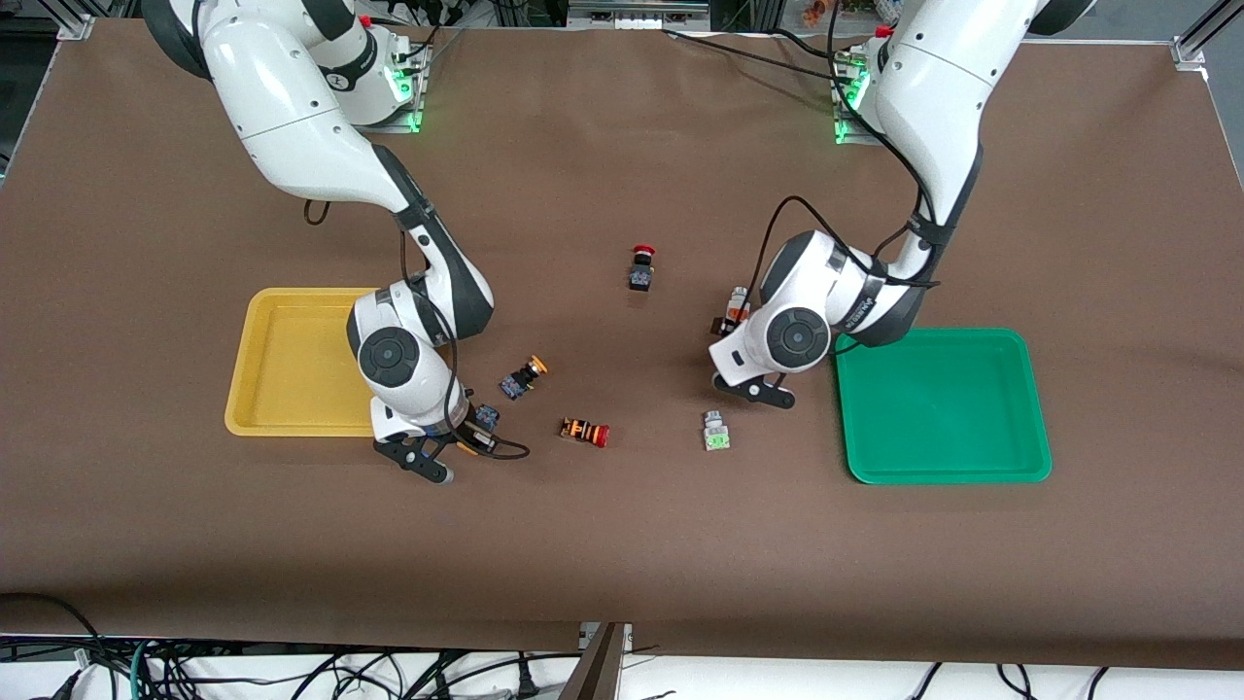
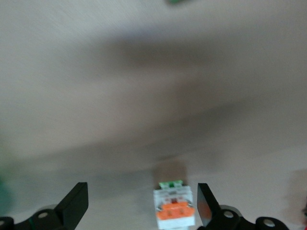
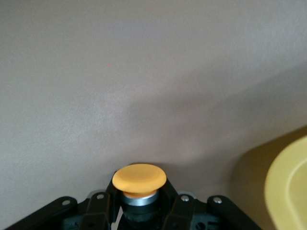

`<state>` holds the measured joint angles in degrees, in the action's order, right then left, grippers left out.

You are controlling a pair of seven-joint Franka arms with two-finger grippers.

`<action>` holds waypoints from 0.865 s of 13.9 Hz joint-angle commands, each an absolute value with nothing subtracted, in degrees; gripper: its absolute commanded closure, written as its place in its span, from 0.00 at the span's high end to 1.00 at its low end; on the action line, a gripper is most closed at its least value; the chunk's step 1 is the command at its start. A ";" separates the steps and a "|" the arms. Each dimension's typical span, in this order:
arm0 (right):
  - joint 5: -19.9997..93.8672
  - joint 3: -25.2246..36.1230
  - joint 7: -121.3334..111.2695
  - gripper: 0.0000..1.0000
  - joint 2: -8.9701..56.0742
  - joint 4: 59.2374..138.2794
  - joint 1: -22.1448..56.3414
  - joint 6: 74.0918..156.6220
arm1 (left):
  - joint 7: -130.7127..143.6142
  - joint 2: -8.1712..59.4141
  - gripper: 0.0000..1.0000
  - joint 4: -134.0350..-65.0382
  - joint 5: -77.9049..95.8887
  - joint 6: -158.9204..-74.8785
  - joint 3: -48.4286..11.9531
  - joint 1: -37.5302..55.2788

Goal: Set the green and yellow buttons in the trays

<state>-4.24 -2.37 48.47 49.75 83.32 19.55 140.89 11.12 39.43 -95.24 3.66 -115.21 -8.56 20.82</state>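
My right gripper (image 1: 455, 447) (image 3: 139, 200) is low over the table beside the yellow tray (image 1: 292, 360) (image 3: 292, 187), shut on a black button with a yellow-orange cap (image 3: 139, 178) (image 1: 483, 419). A second yellow-capped black button (image 1: 523, 377) lies close by on the table. My left gripper (image 1: 753, 389) (image 2: 141, 206) hangs open over a silver-white button with orange on it, which sits close to one finger (image 2: 205, 207). Another silver-white button with a green face lies beside the left hand. The green tray (image 1: 943, 403) is toward the left arm's end.
A red-capped button with an orange-striped body (image 1: 585, 432) lies between the two grippers. A black button with a red mushroom cap (image 1: 641, 266) stands farther from the front camera, mid-table. Both trays hold nothing.
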 commanded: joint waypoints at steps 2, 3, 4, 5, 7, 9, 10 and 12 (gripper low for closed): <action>-4.92 -2.46 35.81 0.00 45.45 82.80 14.52 131.52 | 14.94 37.27 1.00 -100.27 5.10 -116.63 -10.63 21.79; -4.66 -2.37 31.60 0.00 44.31 82.01 13.20 127.83 | 14.94 36.57 1.00 -102.37 5.10 -118.11 -10.63 21.80; -4.48 -2.37 28.25 0.00 42.82 82.00 12.14 125.44 | 14.94 35.43 1.00 -105.52 5.10 -120.74 -10.63 21.88; -4.40 -2.37 25.95 0.00 41.41 82.26 11.17 123.33 | 14.85 34.72 0.94 -108.34 5.01 -123.89 -10.72 21.80; -4.39 -2.37 23.04 0.00 39.99 82.70 9.50 119.37 | 14.76 34.72 0.23 -108.55 4.83 -124.89 -10.81 21.88; -4.31 -2.37 21.45 0.00 38.77 84.89 8.62 118.74 | 14.68 33.49 0.02 -108.20 4.83 -124.02 -10.90 21.62; -4.31 -2.37 21.18 0.00 37.98 86.21 7.83 118.74 | 14.42 32.79 0.00 -108.02 4.83 -122.36 -10.81 21.45; -3.78 -2.37 19.43 0.07 35.96 90.85 5.99 118.83 | 13.98 31.38 0.00 -106.88 4.83 -119.37 -10.64 20.83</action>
